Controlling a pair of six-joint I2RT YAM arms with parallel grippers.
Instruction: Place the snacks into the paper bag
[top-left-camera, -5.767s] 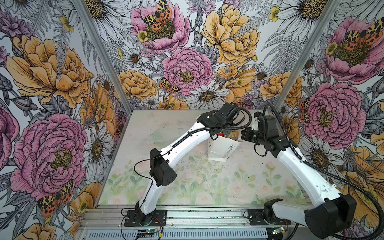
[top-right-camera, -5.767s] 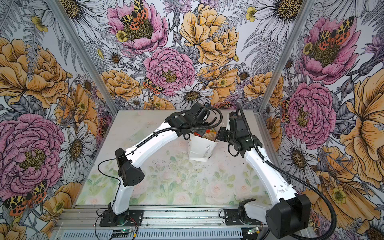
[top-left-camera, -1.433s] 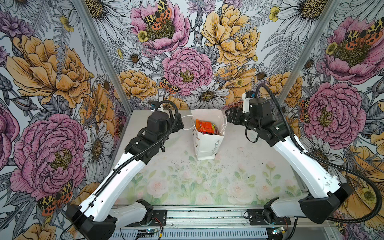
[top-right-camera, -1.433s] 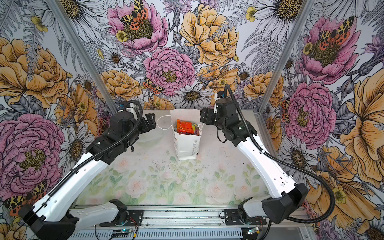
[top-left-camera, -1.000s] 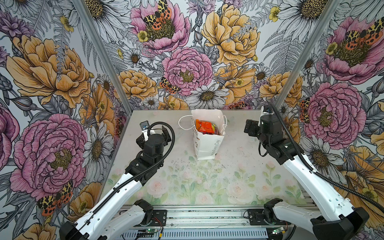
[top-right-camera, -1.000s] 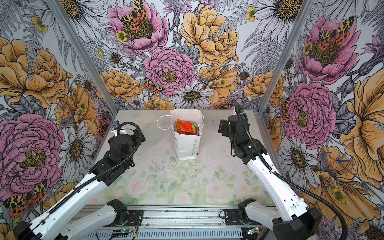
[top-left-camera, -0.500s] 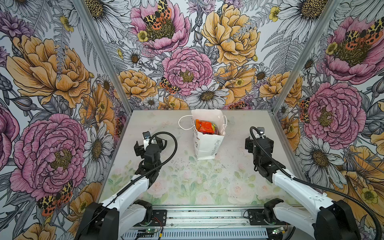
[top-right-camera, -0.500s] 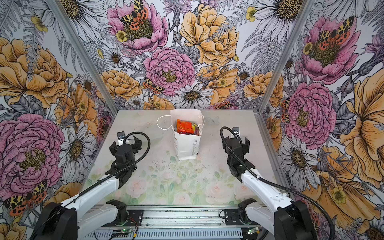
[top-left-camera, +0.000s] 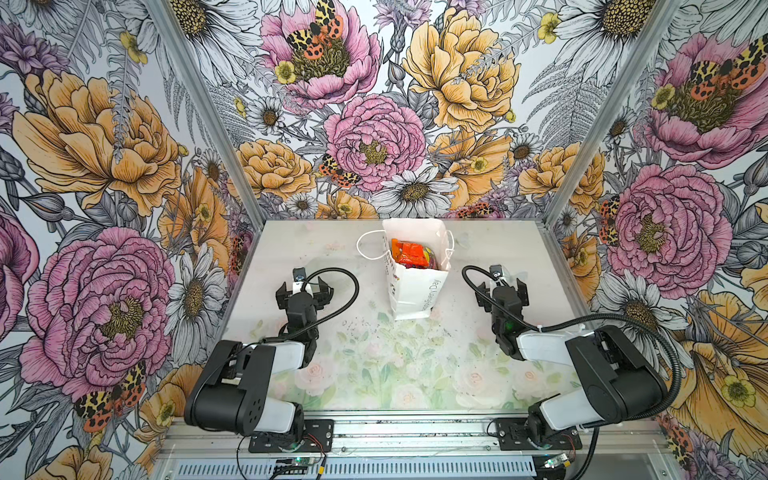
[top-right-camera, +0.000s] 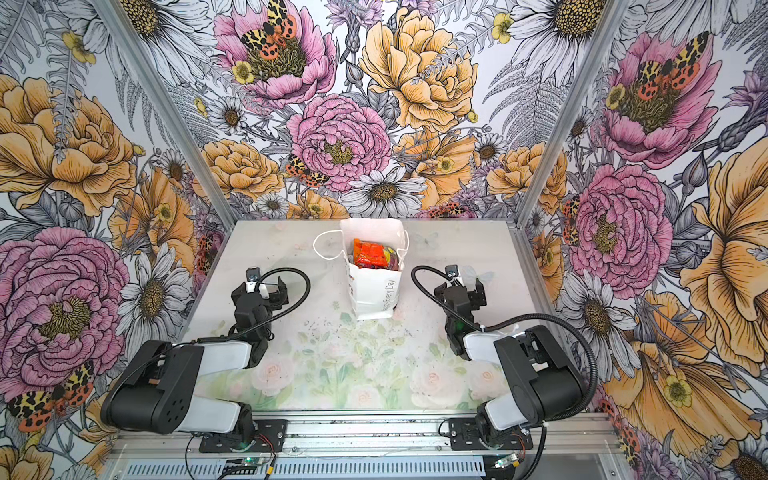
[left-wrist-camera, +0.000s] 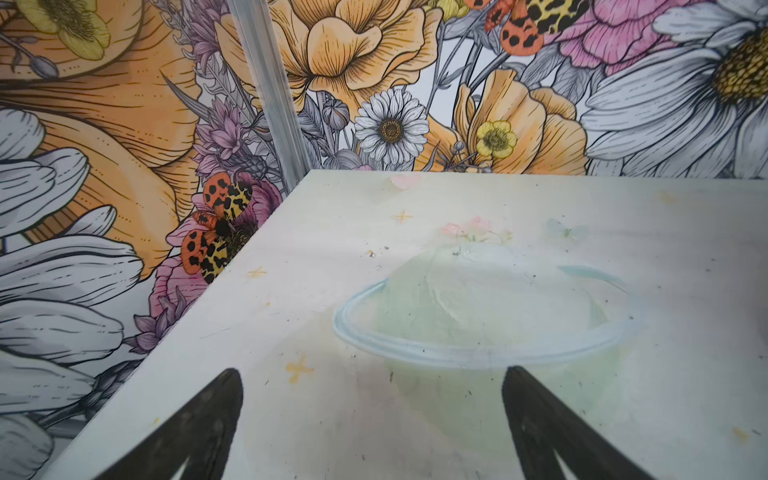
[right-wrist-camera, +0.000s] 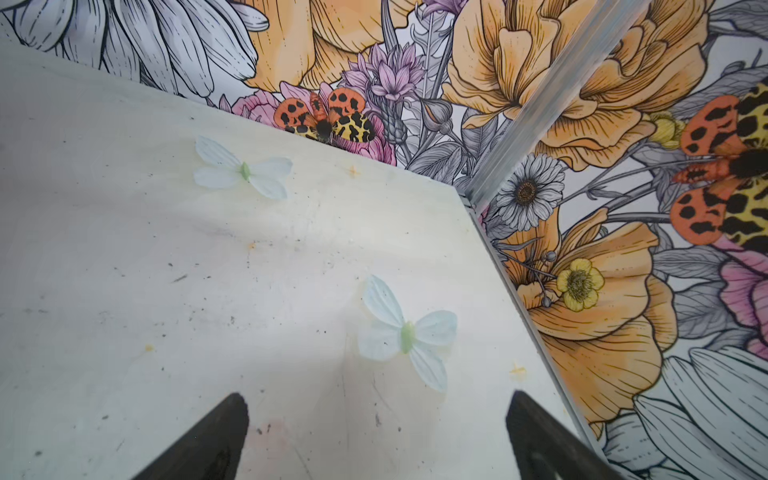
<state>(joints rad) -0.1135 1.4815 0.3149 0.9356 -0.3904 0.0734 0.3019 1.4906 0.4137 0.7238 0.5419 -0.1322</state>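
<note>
The white paper bag (top-left-camera: 417, 286) (top-right-camera: 375, 294) stands upright at the middle back of the table in both top views, its mouth open. Snacks (top-left-camera: 409, 254) (top-right-camera: 371, 252) fill it: orange-red packets lie on top, with a purple and yellow one beside them; the rest are hidden beneath. My left gripper (top-left-camera: 304, 288) (top-right-camera: 260, 291) (left-wrist-camera: 372, 376) sits low, left of the bag, open and empty. My right gripper (top-left-camera: 502, 286) (top-right-camera: 460, 289) (right-wrist-camera: 376, 401) is right of the bag, also open with nothing between its fingers. Neither wrist view shows the bag.
A cord handle (top-left-camera: 365, 249) of the bag loops out to its left. Dark crumbs (top-left-camera: 365, 326) speckle the printed table top in front of the bag. Both arms are folded back near the front rail (top-left-camera: 395, 432). Flowered walls close in the back and sides.
Both arms have drawn back from the bag and folded down toward the front rail. The bag and its packets have shifted a little to the left.
</note>
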